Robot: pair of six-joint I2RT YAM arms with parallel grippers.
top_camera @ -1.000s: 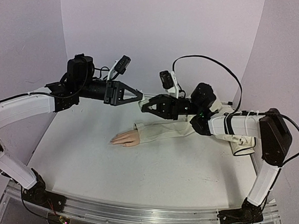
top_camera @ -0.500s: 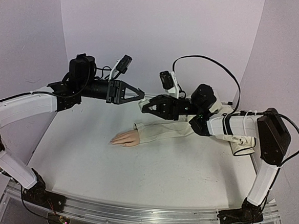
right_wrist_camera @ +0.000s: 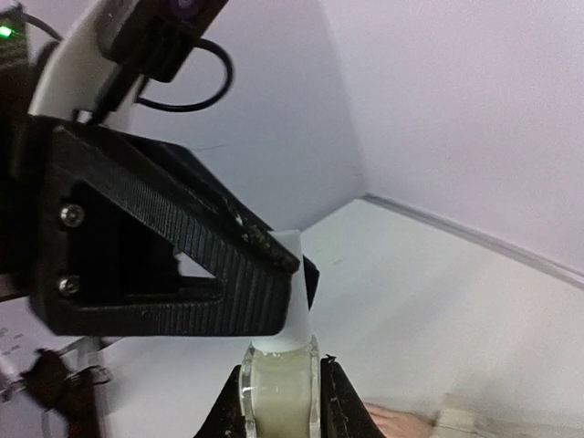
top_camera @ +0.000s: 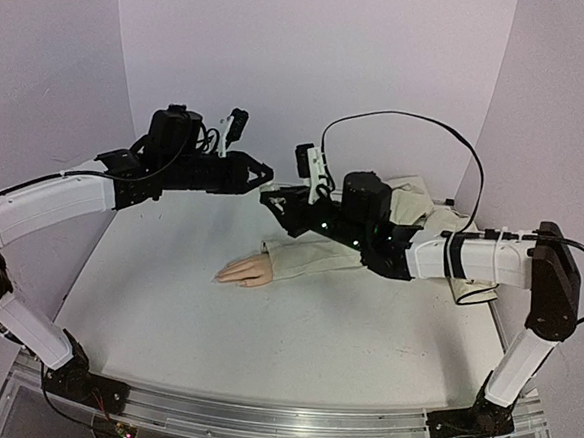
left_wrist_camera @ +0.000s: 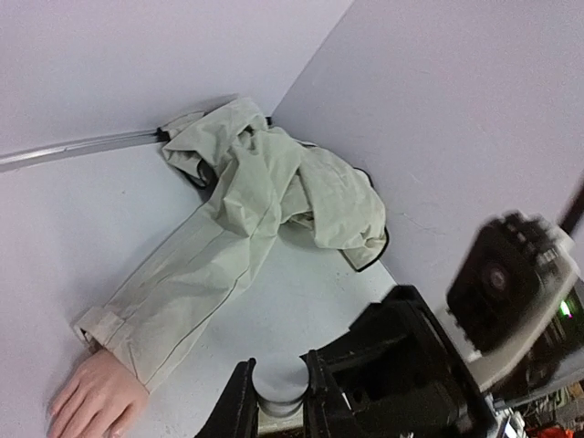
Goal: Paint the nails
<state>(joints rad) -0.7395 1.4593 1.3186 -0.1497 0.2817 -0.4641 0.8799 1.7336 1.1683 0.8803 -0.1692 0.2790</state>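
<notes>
**Right hand** (right_wrist_camera: 278, 401): raised above the far half of the table, fingers pinching the body of a small bottle (right_wrist_camera: 278, 418) of pale liquid. It holds the bottle neck-up, presumably so the contents stay in and the other hand has something to pull against.

**Cap** (right_wrist_camera: 297, 315): white and cylindrical, seated on the bottle's neck. Judged to carry the brush, though no brush is visible.

**Left hand** (left_wrist_camera: 278, 399): meets the right one tip to tip, fingers pressed in on the cap from both sides. The grip suits twisting or lifting the cap off. The step in hand is judged to be opening the bottle, with no painting begun.

**Table** (top_camera: 264, 327): white, its near half bare.

**Fake hand** (top_camera: 245, 270): peach, lying palm-down left of centre, below and nearer than the two hands, touched by neither. It lies flat with its fingers pointing left, which leaves its top side open to a brush from above.

**Nails** (top_camera: 222, 273): at its fingertips, too small to make out. Whether any carry paint cannot be told.

**Sleeve** (top_camera: 319, 256): beige, running from the wrist back and to the right.

**Cloth bundle** (left_wrist_camera: 301, 196): the rest of the garment, crumpled in the far right corner and out of the working area.

**Walls** (top_camera: 312, 70): plain lilac, closing the scene.
</notes>
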